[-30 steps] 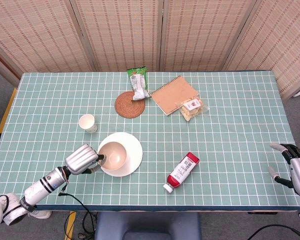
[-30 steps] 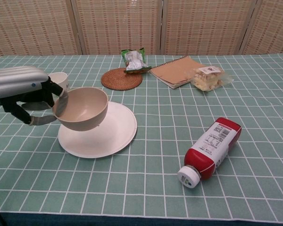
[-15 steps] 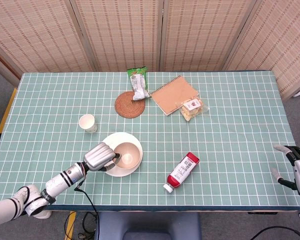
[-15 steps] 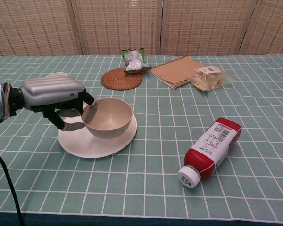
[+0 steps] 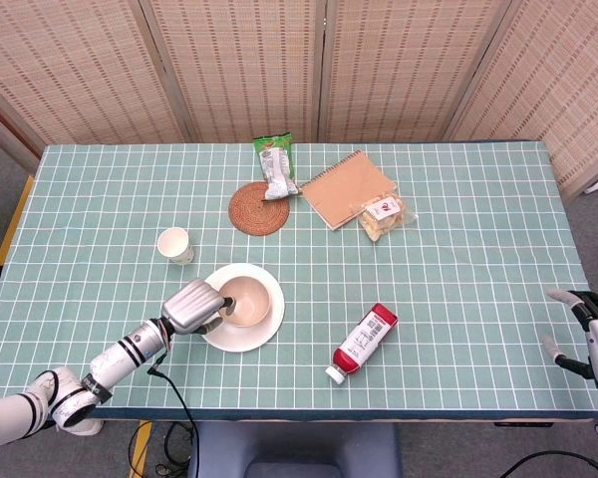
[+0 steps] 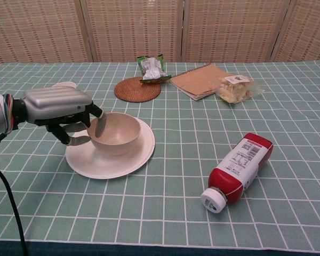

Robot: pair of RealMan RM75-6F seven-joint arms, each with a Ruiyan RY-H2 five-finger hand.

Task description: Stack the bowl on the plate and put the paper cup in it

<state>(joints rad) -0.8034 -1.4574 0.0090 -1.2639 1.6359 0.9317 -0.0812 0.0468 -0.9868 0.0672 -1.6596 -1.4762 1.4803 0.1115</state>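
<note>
Right, nearest me on the table [image 5: 458,299], close to the front edge, a red bottle [image 5: 365,342] with a white cap lies on its side, cap pointing at the front edge. At the front right corner my right hand [image 5: 596,339] sits just off the table's edge, fingers apart, holding nothing.

Over toward the front left, my left hand [image 6: 58,109] is letting go of the bowl [image 6: 113,133]: fingers hooked over its left rim, thumb underneath outside. The bowl sits upright on the plate [image 6: 132,154], slightly behind the plate's middle, its base looking down on the plate.

Just beyond my left hand, nearer the left edge, the paper cup [image 5: 175,244] stands upright on the cloth, apart from the plate; in the chest view my hand hides most of it.

Farther back, near the middle of the far edge, a round woven coaster [image 5: 259,207] with a green snack packet [image 5: 275,165] overlapping its far side. Right of that, a brown spiral notebook [image 5: 347,188], and a clear bag of snacks [image 5: 383,216] resting on its right corner.
</note>
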